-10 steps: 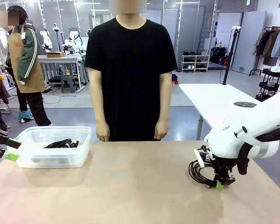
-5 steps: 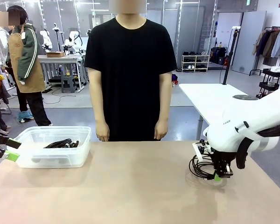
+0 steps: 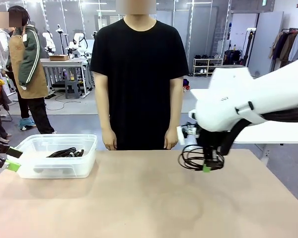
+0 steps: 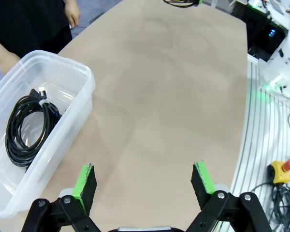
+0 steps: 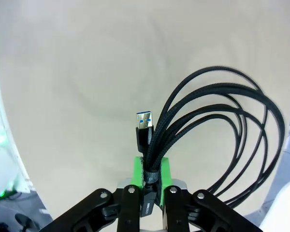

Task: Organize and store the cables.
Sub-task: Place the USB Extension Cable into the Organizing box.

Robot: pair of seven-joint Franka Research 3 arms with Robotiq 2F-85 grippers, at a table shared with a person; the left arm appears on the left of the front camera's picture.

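Counter (image 3: pixel 139 198) bare across middle & near side, open path left to right. Obstacles: clear bin (image 3: pixel 57 156) at far left w/ coiled cable (image 4: pixel 26 123) inside, open top; left gripper (image 3: pixel 10 158) just beside bin's left end; person's hands (image 3: pixel 109 140) hang at far edge, centre.

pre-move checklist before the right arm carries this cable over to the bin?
1. Right hand shut on the coiled cable: ok.
2. Cable lifted off the table: ok; loops hang free.
3. Plug end clear of the pads: ok.
4. Bin has room: ok; one coiled cable in the bin.
5. Left hand open, beside the bin, may crowd the drop: cannot tell.
6. Person's hands off the table: ok.
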